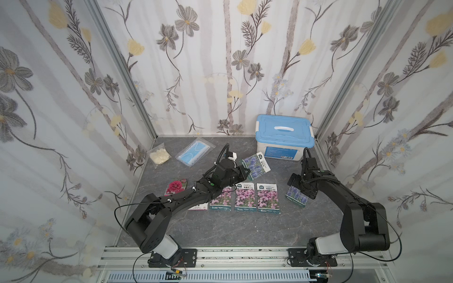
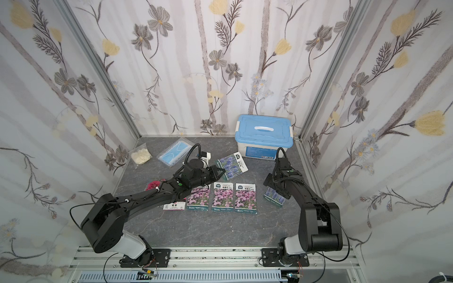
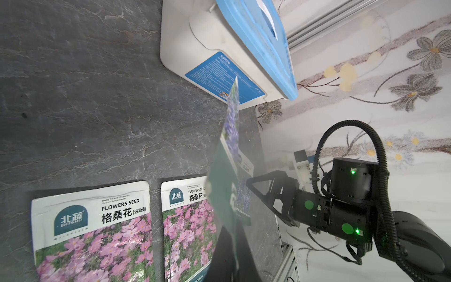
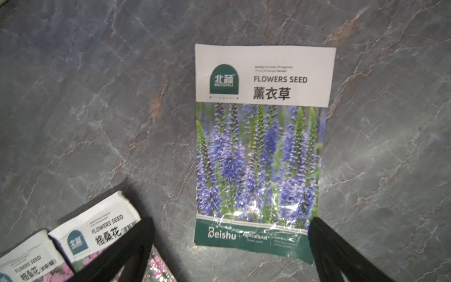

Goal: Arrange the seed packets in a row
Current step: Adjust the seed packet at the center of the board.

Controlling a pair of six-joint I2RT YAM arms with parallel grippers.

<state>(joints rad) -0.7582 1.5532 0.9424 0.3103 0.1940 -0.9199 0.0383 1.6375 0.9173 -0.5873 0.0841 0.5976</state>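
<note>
My left gripper (image 1: 247,172) is shut on the edge of a lavender-blue seed packet (image 1: 257,163) and holds it tilted above the table, edge-on in the left wrist view (image 3: 230,136). Three pink-flower seed packets (image 1: 245,198) lie side by side in a row at mid-table. A second lavender packet (image 4: 261,151) lies flat to the right of them, and my right gripper (image 4: 231,251) hangs open above its lower edge, with nothing between the fingers. A red-flower packet (image 1: 176,186) lies at the left. A white-backed packet (image 1: 198,207) is partly hidden under my left arm.
A white box with a blue lid (image 1: 284,139) stands at the back right. A clear bag with a blue face mask (image 1: 195,152) and a clear bag of cream stuff (image 1: 159,155) lie at the back left. Patterned walls close in three sides.
</note>
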